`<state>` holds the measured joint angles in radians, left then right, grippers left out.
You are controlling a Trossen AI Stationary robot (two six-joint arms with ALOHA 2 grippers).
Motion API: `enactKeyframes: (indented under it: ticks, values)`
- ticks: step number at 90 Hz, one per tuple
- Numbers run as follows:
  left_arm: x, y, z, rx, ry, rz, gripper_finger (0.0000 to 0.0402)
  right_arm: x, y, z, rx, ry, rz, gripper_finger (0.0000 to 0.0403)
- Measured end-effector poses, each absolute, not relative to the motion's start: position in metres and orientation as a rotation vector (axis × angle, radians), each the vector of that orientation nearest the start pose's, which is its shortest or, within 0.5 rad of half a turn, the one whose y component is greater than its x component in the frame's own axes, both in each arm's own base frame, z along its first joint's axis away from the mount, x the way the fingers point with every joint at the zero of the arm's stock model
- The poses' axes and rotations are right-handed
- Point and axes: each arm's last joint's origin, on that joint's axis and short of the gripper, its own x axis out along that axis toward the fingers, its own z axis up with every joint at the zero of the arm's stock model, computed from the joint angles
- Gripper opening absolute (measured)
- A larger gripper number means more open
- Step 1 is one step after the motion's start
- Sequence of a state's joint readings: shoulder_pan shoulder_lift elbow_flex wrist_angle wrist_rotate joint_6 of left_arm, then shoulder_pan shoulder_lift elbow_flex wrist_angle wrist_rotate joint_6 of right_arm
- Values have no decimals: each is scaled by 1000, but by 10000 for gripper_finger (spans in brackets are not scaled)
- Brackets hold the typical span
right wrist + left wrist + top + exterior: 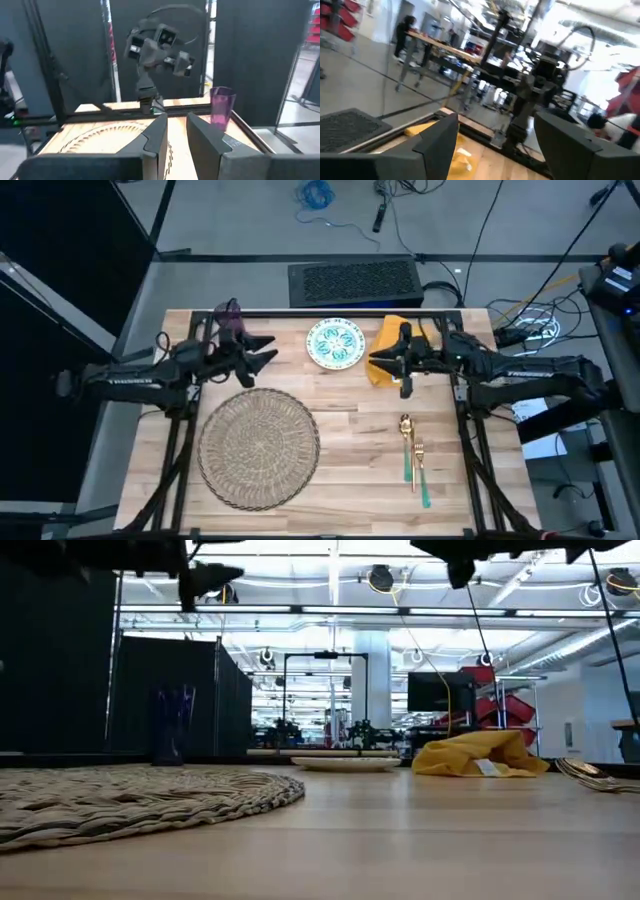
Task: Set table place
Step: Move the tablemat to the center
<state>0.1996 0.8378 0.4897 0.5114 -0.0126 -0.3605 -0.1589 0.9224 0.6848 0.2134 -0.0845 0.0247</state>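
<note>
Both arms hang above the back of the table [350,470], holding nothing. The left gripper [268,351] is spread wide beside the purple cup [231,316]; the right gripper [378,363] is parted a bit over the yellow napkin [388,340]. The plate [334,344] sits between them, the straw mat [258,448] front left, and the fork [419,472] and spoon [406,442] front right.

White lettering on both arms, too small to read
</note>
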Motion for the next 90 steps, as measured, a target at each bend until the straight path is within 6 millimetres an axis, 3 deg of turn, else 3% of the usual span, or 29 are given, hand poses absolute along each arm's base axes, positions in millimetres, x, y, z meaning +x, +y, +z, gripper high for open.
enactKeyframes:
  ticks: [9, 18, 39, 61, 75, 90]
  values:
    - [197, 34, 299, -338, -164, 124, 244, 223, -32, 309, 45, 76, -72, 57]
    - [207, 28, 298, -310, 0, 110, 244, 240, -32, 296, 79, 186, -64, 57]
    - [215, 12, 239, -414, 551, 232, 244, 272, -33, 245, 291, 445, -133, 57]
    - [208, -6, 208, -581, 855, 305, 244, 298, -16, 199, 360, 598, -105, 57]
    - [198, -10, 200, -670, 977, 409, 244, 302, -9, 187, 407, 635, -118, 55]
    - [194, -11, 180, -746, 1154, 549, 244, 300, -9, 195, 430, 603, -146, 38]
